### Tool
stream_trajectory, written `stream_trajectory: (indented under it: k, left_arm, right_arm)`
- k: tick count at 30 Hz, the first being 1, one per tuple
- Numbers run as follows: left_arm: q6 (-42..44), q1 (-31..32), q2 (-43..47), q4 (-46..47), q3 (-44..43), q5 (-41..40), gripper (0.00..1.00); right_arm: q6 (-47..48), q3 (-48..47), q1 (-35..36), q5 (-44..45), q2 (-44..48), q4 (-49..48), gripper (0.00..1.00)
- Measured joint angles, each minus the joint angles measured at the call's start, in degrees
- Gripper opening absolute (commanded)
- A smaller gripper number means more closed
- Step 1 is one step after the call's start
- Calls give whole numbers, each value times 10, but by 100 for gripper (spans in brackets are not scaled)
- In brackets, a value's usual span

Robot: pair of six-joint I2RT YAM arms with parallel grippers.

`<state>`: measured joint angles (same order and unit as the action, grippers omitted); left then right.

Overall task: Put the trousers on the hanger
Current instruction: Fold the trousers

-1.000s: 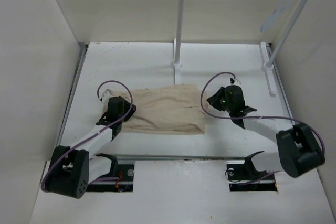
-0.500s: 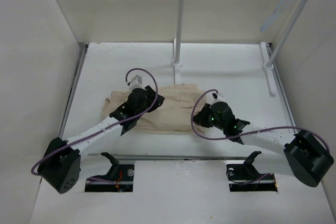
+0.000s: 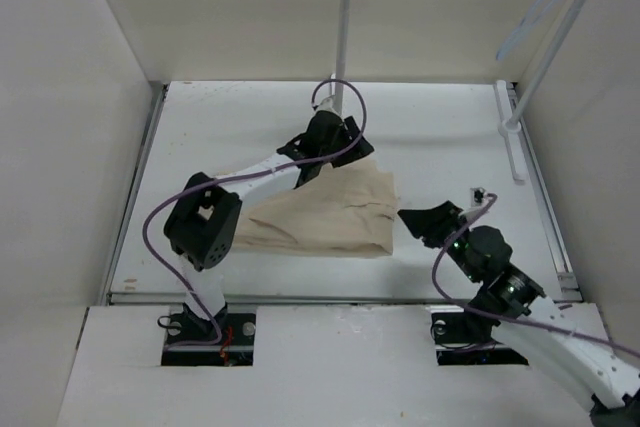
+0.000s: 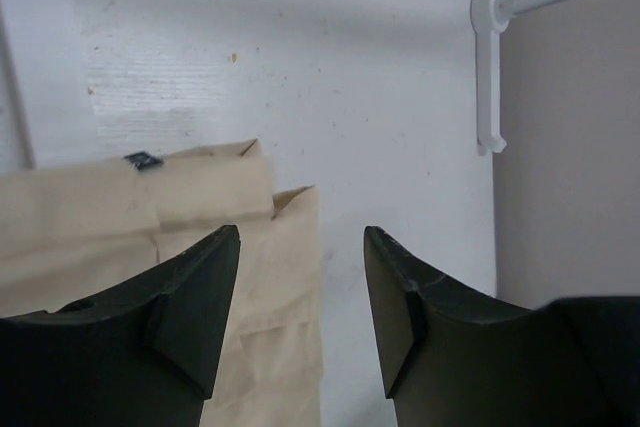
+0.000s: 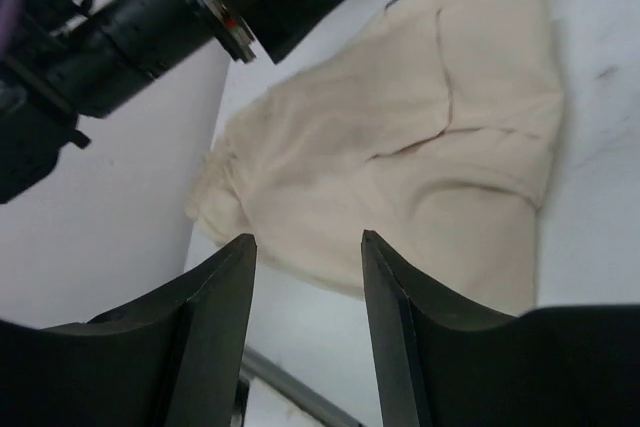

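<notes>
I can read no text, brand, number or sign anywhere in my views. The only label-like thing is a small dark tag (image 4: 143, 160) at the edge of the folded beige cloth trousers (image 4: 90, 217), at ten o'clock in my left wrist view. It is too small to read.

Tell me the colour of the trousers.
The trousers are plain pale beige; the right wrist view shows it best.
</notes>
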<state>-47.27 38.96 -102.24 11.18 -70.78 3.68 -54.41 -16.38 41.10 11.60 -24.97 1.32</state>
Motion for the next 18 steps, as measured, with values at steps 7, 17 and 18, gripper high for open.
stream_trajectory:
  k: [7, 17, 18]
  left_arm:
    - [109, 6, -123, -91, -142, 10, 65]
    - [265, 24, -225, -203, -300, 35, 64]
    - [270, 23, -232, -209, -305, 46, 63]
  right_arm:
    - [-16, 46, -93, -24, 133, 116, 56]
    - [7, 13, -9, -26, -120, 125, 67]
    - [12, 4, 8, -21, -148, 120, 68]
